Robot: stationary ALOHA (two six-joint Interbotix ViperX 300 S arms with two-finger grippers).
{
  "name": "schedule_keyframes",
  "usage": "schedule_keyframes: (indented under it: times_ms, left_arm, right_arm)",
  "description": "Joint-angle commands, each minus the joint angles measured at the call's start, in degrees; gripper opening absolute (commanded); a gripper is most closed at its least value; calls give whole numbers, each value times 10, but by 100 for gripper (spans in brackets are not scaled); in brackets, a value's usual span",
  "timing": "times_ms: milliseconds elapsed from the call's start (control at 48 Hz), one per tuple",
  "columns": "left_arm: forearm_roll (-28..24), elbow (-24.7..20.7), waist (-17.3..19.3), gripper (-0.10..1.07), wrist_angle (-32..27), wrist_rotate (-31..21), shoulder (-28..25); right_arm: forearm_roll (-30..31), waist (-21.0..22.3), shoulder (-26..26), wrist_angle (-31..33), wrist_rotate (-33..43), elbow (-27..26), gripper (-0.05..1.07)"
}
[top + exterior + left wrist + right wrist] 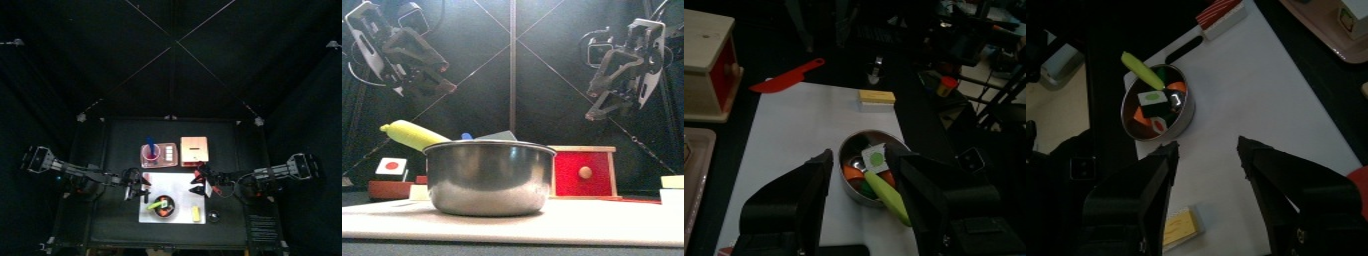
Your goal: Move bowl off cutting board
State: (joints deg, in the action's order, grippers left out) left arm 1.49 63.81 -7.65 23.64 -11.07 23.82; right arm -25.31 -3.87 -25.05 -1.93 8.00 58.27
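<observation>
The bowl (875, 172) is seen resting on the cutting board (804, 130), just beyond and between the tips of the left gripper (865, 175), whose jaws stand spread wide with nothing held. From the right gripper (1207, 165), likewise wide open and empty, the bowl lies ahead and off to one side, well short of its jaws.

The main risk is judged to be a poor grasp on the rim: a long yellow-green piece (887, 195) sticks out over the bowl's edge toward the left jaws, and it could be caught or knocked out if the jaws are closed there. A thin metal wall pinched off-centre could also let the bowl tip or slide across the smooth board rather than lift.

Both arms are held raised above the table in the front view, wrists angled downward toward the board. Whether the left jaws are already level with the rim cannot be told for certain.
</observation>
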Motion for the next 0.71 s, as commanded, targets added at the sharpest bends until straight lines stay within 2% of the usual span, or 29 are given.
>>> schedule_keyframes:
  times_ms: [0, 688]
  left_arm:
    - [-4, -4, 4, 83, 3, 1, 6]
    - [-4, -4, 15, 83, 2, 1, 15]
  right_arm:
    - [-1, 2, -4, -3, -1, -7, 86]
    - [-4, 3, 6, -5, 0, -13, 86]
